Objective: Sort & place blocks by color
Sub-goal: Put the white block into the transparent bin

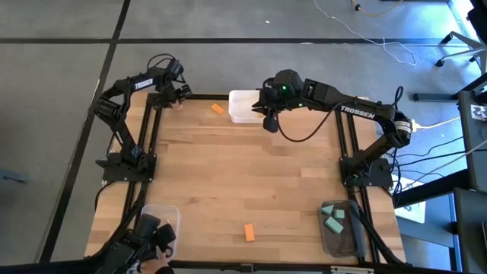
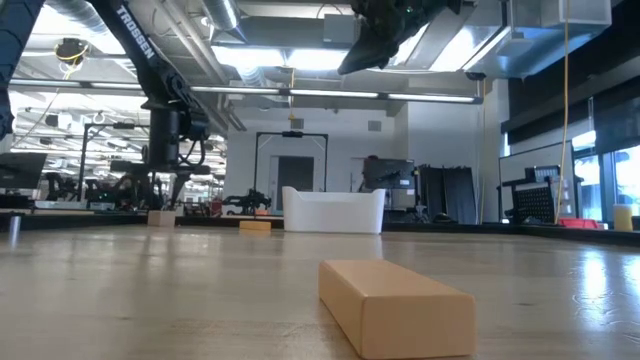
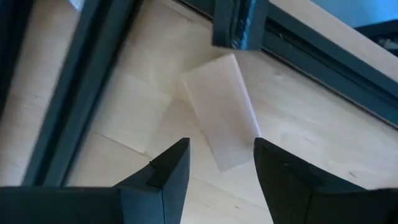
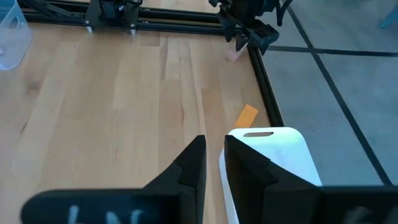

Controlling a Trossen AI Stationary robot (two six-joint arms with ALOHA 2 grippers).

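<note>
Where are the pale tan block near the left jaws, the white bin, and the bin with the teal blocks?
pale tan block (image 3: 221,112), left wrist view, top face.
white bin (image 1: 242,114), high view, near rim.
bin with teal blocks (image 1: 326,237), high view, left wall.

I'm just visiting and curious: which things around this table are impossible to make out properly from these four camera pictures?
- Inside of the white rectangular bin: high view, partly covered by the right gripper; low view shows only its wall.
- Clear plastic bin at the near left corner: in the high view dark gear hides its contents.
- Pale tan wooden block: blurred in the left wrist view, beyond the open left gripper.
- Teal-green blocks: too small to count.
</note>
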